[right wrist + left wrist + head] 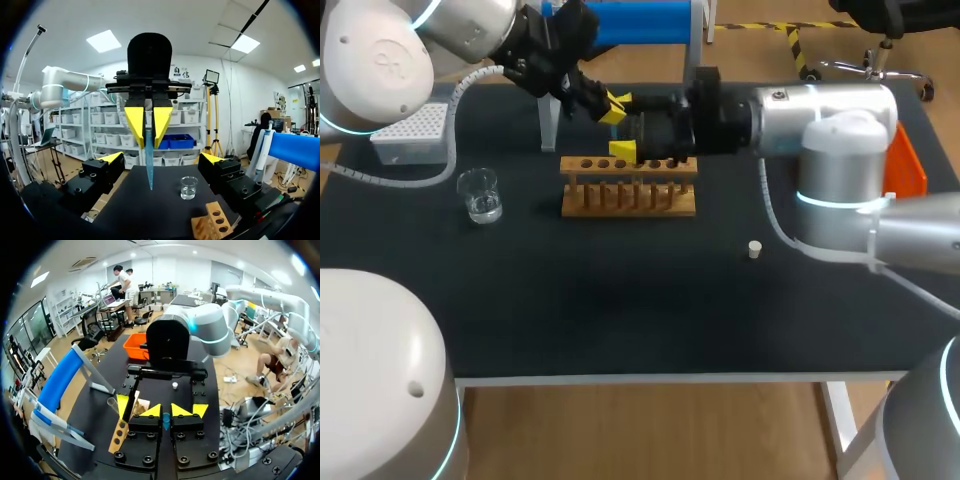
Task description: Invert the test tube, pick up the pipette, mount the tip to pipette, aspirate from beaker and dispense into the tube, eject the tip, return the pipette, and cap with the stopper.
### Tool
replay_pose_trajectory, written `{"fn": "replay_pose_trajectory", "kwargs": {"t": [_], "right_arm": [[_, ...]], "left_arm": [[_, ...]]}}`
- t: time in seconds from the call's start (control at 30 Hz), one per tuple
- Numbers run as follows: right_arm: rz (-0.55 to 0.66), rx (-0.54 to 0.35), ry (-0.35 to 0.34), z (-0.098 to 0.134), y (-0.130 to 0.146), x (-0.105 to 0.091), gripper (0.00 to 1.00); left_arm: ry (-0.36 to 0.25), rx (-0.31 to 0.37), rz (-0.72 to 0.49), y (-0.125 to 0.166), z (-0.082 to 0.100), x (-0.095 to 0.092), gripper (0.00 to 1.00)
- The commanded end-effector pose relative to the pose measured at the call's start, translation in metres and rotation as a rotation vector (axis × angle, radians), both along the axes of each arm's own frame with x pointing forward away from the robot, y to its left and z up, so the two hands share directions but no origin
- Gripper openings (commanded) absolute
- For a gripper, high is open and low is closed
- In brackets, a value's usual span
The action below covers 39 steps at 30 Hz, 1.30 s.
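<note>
Meanwhile, left tool (148, 122) grips pipette (149, 165) near rack (629, 186) (beaker (480, 193), stopper (755, 249) aside).

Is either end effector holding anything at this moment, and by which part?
The left end effector grips a thin blue tapered piece by its upper end, point down. The right end effector is open and empty.
</note>
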State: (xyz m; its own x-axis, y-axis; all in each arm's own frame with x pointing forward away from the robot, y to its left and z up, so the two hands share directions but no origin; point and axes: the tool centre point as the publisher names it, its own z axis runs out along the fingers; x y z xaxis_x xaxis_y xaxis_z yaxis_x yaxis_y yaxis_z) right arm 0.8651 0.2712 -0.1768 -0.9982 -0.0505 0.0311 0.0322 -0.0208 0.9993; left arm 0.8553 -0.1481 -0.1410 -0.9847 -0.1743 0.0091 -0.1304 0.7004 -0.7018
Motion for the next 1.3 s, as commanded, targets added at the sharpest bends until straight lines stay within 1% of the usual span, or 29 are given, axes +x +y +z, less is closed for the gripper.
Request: {"fn": "replay_pose_trajectory", "kwargs": {"t": [0.03, 0.23, 0.33, 0.37, 0.57, 0.83, 0.93, 1.1, 1.13, 1.2, 1.3], "right_arm": [[0.003, -0.001, -0.001, -0.0006, 0.0059, 0.0024, 0.96], [0.009, -0.012, -0.003, -0.001, 0.0091, 0.0027, 0.84], [0.012, -0.018, -0.002, -0.0017, 0.01, 0.0025, 0.76], [0.014, -0.02, -0.002, -0.0017, 0.0102, 0.0024, 0.69], [0.021, -0.025, -0.003, -0.0018, 0.0104, 0.0023, 0.58], [0.054, -0.03, -0.003, -0.0002, 0.0111, 0.0027, 0.56], [0.071, -0.032, 0.0, 0.0002, 0.0115, 0.0031, 0.53], [0.102, -0.035, 0.006, 0.0003, 0.0123, 0.0036, 0.56], [0.105, -0.036, 0.006, 0.0002, 0.0125, 0.0035, 0.54], [0.109, -0.038, 0.006, 0.0003, 0.0128, 0.0033, 0.55], [0.111, -0.038, 0.006, 0.0006, 0.0132, 0.0032, 0.52]], "left_arm": [[0.003, 0.004, 0.0, 0.0004, 0.0012, 0.0002, 0.0], [0.003, 0.004, 0.0, 0.0004, 0.0012, 0.0002, 0.0], [0.003, 0.004, 0.0, 0.0004, 0.0012, 0.0002, 0.0], [0.003, 0.004, 0.0, 0.0004, 0.0012, 0.0002, 0.0], [0.003, 0.004, 0.0, 0.0004, 0.0012, 0.0002, 0.0], [0.003, 0.004, 0.0, 0.0004, 0.0012, 0.0002, 0.0], [0.003, 0.004, 0.0, 0.0004, 0.0012, 0.0002, 0.0], [0.003, 0.004, 0.0, 0.0004, 0.0012, 0.0002, 0.0], [0.003, 0.004, 0.0, 0.0004, 0.0012, 0.0002, 0.0], [0.003, 0.004, 0.0, 0.0004, 0.0012, 0.0002, 0.0], [0.003, 0.004, 0.0, 0.0004, 0.0012, 0.0002, 0.0]]}}
